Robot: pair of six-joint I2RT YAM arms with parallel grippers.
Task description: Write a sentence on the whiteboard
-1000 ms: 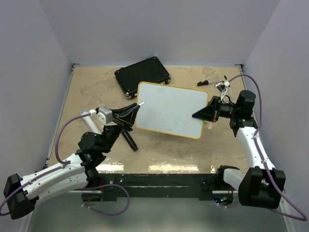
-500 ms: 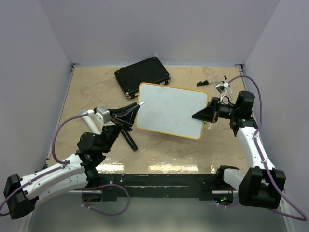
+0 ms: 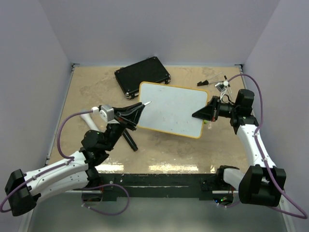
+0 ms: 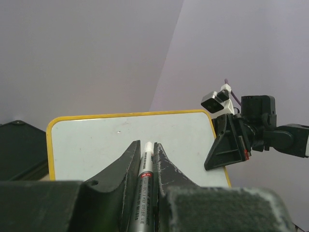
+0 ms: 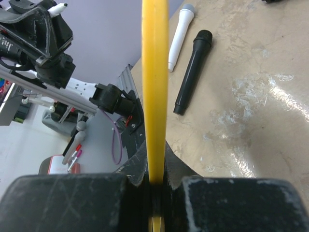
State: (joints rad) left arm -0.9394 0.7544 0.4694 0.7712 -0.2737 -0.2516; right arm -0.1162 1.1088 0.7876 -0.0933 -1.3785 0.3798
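- The left arm (image 3: 72, 164) reaches from the near left corner toward the middle of the worktop (image 3: 96, 82).
- The left jaws are closed narrowly on a grey-barrelled marker (image 4: 146, 166), which sticks out straight ahead between them with its pale tip forward.
- In the top view that tip lies over the left part of the whiteboard (image 3: 171, 110). Whether it touches the face I cannot tell.
- A white microphone (image 5: 179, 35) and a black microphone (image 5: 193, 72) lie loose on the worktop beside the left arm, close together but apart.
- A black case (image 3: 142, 76) lies flat at the far side, and part of its near edge is hidden behind the whiteboard's far left corner.
- The whiteboard sits in the middle, between the two arms, with its white face tilted toward the left wrist camera and its yellow rim showing all round.
- A few faint marks (image 3: 161, 116) show on the face, too thin to read.
- The right jaws clamp the whiteboard's right edge. In the right wrist view the yellow rim runs edge-on straight between them.
- The right arm (image 3: 251, 140) rises from the near right corner.
- Some small dark and pale bits (image 3: 205, 82) lie on the worktop at the far right.
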